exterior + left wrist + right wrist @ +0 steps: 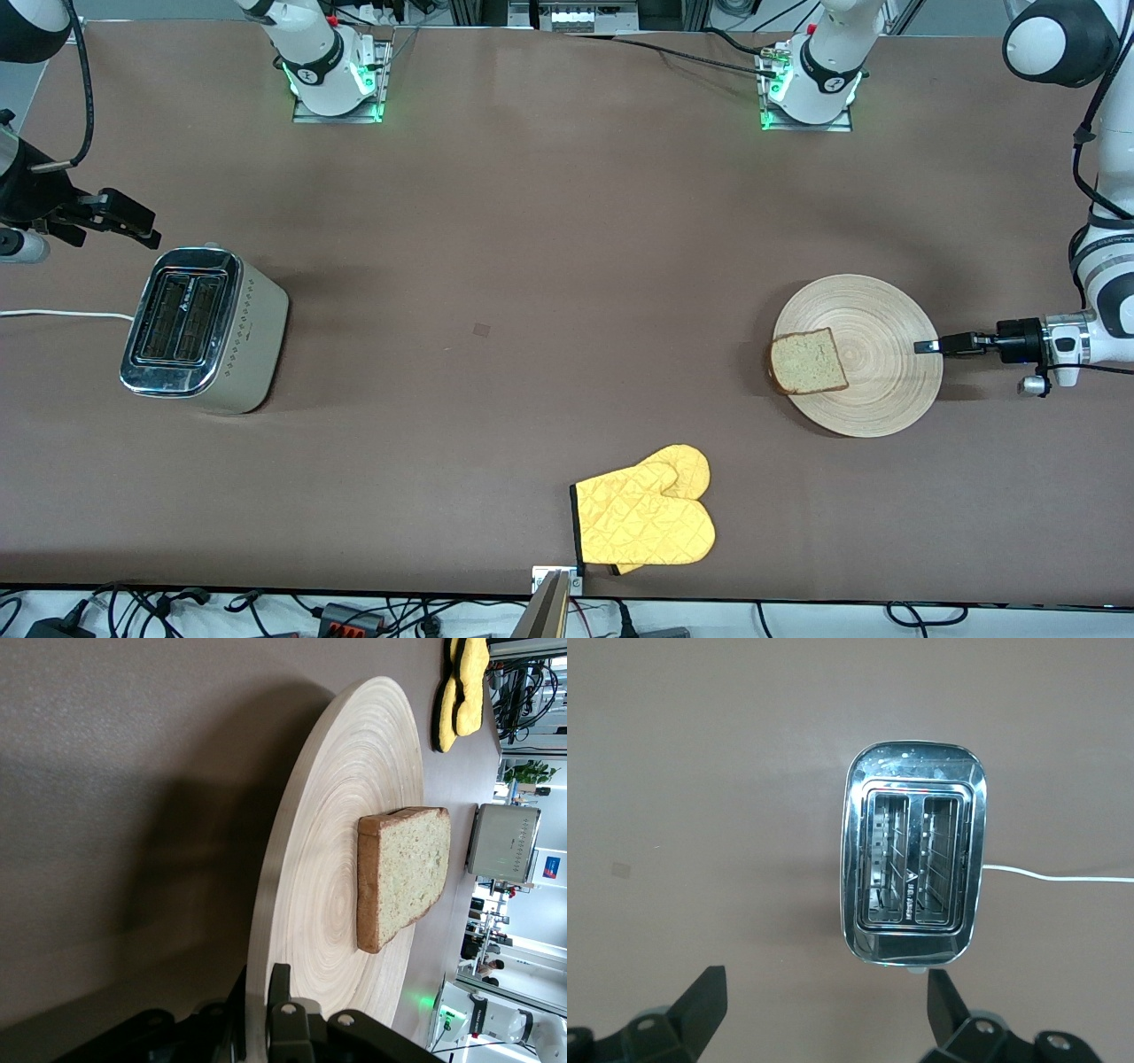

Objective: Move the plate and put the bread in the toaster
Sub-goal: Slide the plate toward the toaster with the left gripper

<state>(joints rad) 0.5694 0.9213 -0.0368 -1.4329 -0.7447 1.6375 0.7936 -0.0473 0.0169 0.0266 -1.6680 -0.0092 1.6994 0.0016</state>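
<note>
The left gripper (927,346) has its jaws pinched on the rim of the large round light-wood plate (873,310), which lies near the surface's edge at the left arm's end. One squarish slice of light brown bread (807,361) lies on the plate, at the rim toward the toaster.

To move the plate well, I would keep it level and slide or lift it slowly, since the slice sits close to the rim and could slip off.

The right gripper (115,217) waits with jaws spread wide over the surface beside the boxy chrome-topped two-slot toaster (205,330), at the right arm's end.

Counted: one plate, one slice, one toaster with two empty slots, and two yellow quilted oven mitts (645,516) by the surface's front edge.
</note>
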